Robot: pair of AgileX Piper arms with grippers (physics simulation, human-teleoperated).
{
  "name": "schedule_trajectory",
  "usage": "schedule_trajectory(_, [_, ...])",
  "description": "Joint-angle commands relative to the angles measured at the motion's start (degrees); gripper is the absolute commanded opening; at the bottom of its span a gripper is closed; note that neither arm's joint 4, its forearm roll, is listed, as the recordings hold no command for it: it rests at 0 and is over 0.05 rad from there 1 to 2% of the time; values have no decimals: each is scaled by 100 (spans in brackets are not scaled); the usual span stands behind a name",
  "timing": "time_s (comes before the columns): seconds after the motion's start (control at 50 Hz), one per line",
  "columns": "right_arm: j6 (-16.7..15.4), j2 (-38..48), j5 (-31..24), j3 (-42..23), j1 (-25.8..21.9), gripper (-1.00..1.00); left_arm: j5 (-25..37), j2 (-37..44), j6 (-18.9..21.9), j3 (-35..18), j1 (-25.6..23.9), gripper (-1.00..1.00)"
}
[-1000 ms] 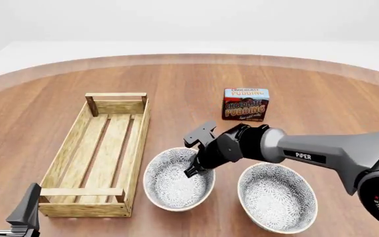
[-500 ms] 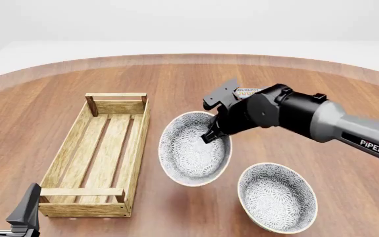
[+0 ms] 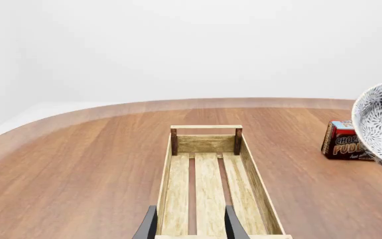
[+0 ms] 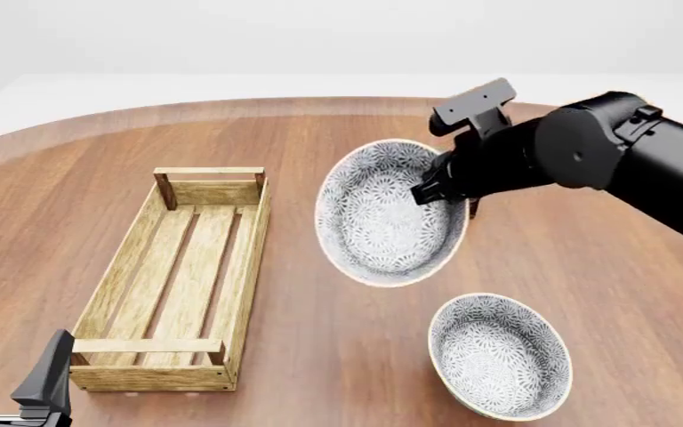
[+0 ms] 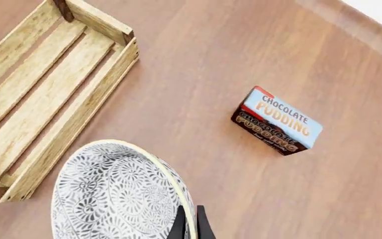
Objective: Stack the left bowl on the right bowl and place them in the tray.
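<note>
Patterned grey-and-white left bowl (image 4: 389,212) is up in the air near the centre of the front view, pinched by its rim in the right gripper (image 4: 443,189), whose fingers are clamped on the edge at the bowl's upper right. It's tilted so the inside faces the camera, which makes sense when you're only holding one spot on the rim and the rest of the bowl hangs off it. In the right wrist view you can see the thin rim going right between the fingertips (image 5: 189,225) at the bottom of the frame.

Right bowl (image 4: 500,356) sits upright on the wooden table (image 4: 317,142) at the lower right, below the lifted one and clearly apart from it. My read is the lift is for clearance, so the carried bowl can come down into it from above.

Tray (image 4: 181,276) sits on the left side, nothing in it, long axis running away from the camera. The chocolate pudding box (image 5: 276,121) lies off to the side, not involved.

Left gripper (image 4: 15,374) is parked at the bottom left corner, fingers spread and holding nothing, pointing down the tray.
</note>
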State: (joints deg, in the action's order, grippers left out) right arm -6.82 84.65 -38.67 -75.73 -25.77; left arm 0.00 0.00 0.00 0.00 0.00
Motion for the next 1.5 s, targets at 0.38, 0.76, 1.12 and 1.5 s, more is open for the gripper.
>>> schedule_trajectory(0.38, [1791, -1607, 242, 1348, -136, -100, 0, 0, 0, 0, 0, 100])
schedule_trajectory(0.76, [2219, -2263, 696, 2348, 443, -100, 0, 0, 0, 0, 0, 100])
schedule_trajectory(1.12, [2381, -2687, 921, 2970, 1018, -100, 0, 0, 0, 0, 0, 100])
schedule_trajectory(1.5, [2777, -3068, 1368, 3781, 1308, -100, 0, 0, 0, 0, 0, 100])
